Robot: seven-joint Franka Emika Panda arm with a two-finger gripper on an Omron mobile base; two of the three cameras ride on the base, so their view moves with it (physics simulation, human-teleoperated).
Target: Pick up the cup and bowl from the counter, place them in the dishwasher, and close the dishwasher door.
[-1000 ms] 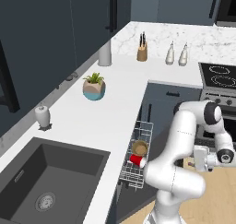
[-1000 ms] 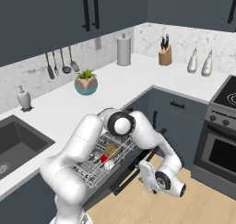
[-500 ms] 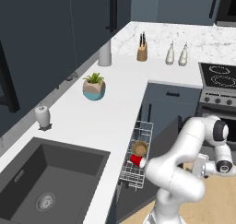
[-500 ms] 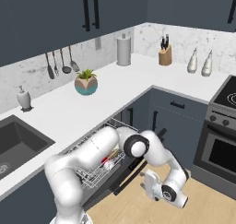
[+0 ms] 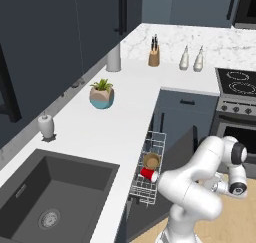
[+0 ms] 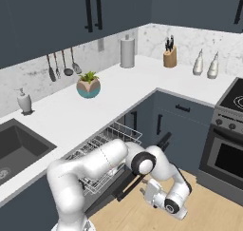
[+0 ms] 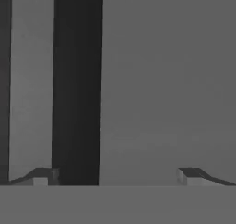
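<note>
Cup and bowl racked, door ajar

Cup (image 5: 148, 174) lies on its side in the dishwasher (image 5: 148, 168) rack, mouth toward five o'clock; bowl (image 5: 151, 160) sits just beside it at twelve. Gripper (image 7: 118, 174) is spread wide, empty, close against what seems the dishwasher door (image 5: 176, 159), which stands partly open.

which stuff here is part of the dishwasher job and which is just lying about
Job: cup and bowl, both in the dishwasher rack; dishwasher door, not yet shut; open gripper, holding nothing.

Lying about: plant pot, knife block, two white bottles, soap dispenser, paper towel roll.
</note>
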